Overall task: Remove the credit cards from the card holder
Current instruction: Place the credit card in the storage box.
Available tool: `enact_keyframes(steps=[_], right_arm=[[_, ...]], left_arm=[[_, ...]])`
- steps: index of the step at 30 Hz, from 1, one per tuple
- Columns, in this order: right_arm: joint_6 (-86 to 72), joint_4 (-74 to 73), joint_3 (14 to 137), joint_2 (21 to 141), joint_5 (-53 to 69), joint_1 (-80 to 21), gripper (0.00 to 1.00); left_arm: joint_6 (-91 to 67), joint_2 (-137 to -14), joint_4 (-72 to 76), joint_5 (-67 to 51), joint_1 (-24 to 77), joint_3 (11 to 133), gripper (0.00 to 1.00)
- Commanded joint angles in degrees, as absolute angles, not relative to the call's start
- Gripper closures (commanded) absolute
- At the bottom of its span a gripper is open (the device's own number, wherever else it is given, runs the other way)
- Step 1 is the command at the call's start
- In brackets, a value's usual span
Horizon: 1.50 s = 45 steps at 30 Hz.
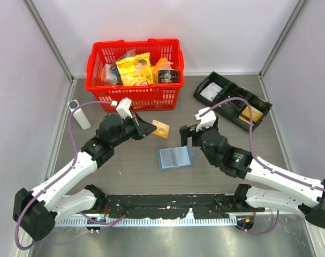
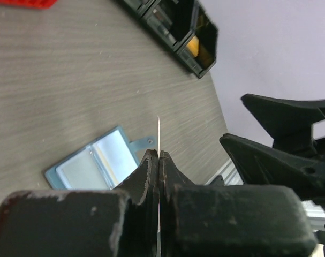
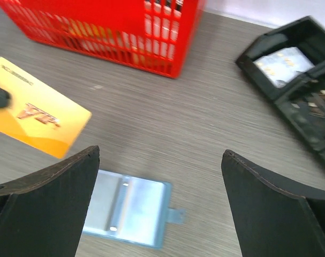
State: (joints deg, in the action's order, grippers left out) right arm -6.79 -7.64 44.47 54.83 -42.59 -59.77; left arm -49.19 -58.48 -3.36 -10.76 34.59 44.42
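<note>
Scanning across the top view, I see a white block (image 1: 79, 114) by the left wall, the red basket (image 1: 134, 75) full of packets at the back, and the black compartment tray (image 1: 232, 100) far right. The card holder (image 1: 174, 158) lies open and flat mid-table, its long axis running left to right and its tab on the right. My left gripper (image 1: 150, 127) is pressed together on one credit card (image 1: 160, 128), which is lifted clear and sticks out rightward. My right gripper (image 1: 187, 138) is spread wide, holding nothing, and hangs over the holder's right end.
</note>
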Motion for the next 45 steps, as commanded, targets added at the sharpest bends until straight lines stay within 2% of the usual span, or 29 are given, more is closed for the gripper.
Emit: enact_keyframes(steps=[1,4,6,12,16,22,29,33,35,37,38,39,40,41,43,44,45], right_arm=[[-20.97,-5.99,46.5,51.51,-22.8,-52.58,0.0],[-27.49,-0.46,44.56,51.68,-4.72,-48.88,0.0],[-30.48,4.11,43.77,52.99,2.5,-47.11,0.0],[-36.02,15.79,39.64,53.79,9.22,-45.71,0.01],[-39.72,21.7,36.75,55.72,12.83,-43.33,0.05],[-42.71,29.43,34.2,56.51,15.99,-41.31,0.22],[-47.45,39.37,31.9,57.3,19.6,-38.94,0.31],[-49.12,42.09,31.38,58.18,20.39,-37.62,0.43],[-49.75,42.63,31.73,58.88,21.18,-37.18,0.53],[-50.01,42.54,31.82,59.15,21.71,-36.83,0.82],[-50.1,42.28,31.82,59.15,21.71,-36.65,0.88],[-50.01,42.1,31.73,58.89,21.88,-36.22,0.99],[-49.92,41.32,31.82,58.71,21.97,-36.04,0.99],[-49.83,40.87,31.9,58.28,22.06,-35.6,0.99],[-48.87,38.24,32.52,57.13,21.89,-34.72,0.99],[-47.82,35.45,32.87,56.26,21.71,-34.28,0.99],[-47.2,33.85,33.48,55.64,21.36,-33.58,0.99]], left_arm=[[-46.75,-54.24,14.2,-11.78,34.28,40.18,1.0],[-48.77,-52.91,22.12,-12.39,34.36,37.1,1.0],[-50.62,-52.47,26.26,-12.83,34.37,35.25,1.0],[-55.98,-52.03,34.09,-13.71,34.37,31.38,1.0],[-58.44,-52.47,38.4,-14.94,34.37,29.98,0.99],[-60.82,-52.64,40.96,-16.52,34.45,28.92,0.99],[-63.37,-53.26,43.07,-17.75,34.28,27.77,0.99],[-63.63,-53.52,43.24,-18.11,34.37,27.95,0.99],[-63.81,-53.7,43.24,-18.11,34.45,28.04,0.99],[-63.98,-54.05,42.98,-18.02,34.45,28.3,0.98],[-64.07,-54.23,42.46,-18.02,34.28,28.39,0.96],[-64.16,-54.4,41.49,-18.1,34.36,28.74,0.89],[-63.81,-54.4,40.09,-18.11,34.37,29.35,0.76],[-63.29,-54.4,37.64,-18.02,34.28,29.88,0.58],[-62.32,-53.97,32.72,-18.02,33.58,31.54,0.32],[-61.53,-53.7,28.61,-18.02,32.97,32.77,0.13],[-60.65,-53.44,23.0,-18.37,32.26,33.91,0.02]])
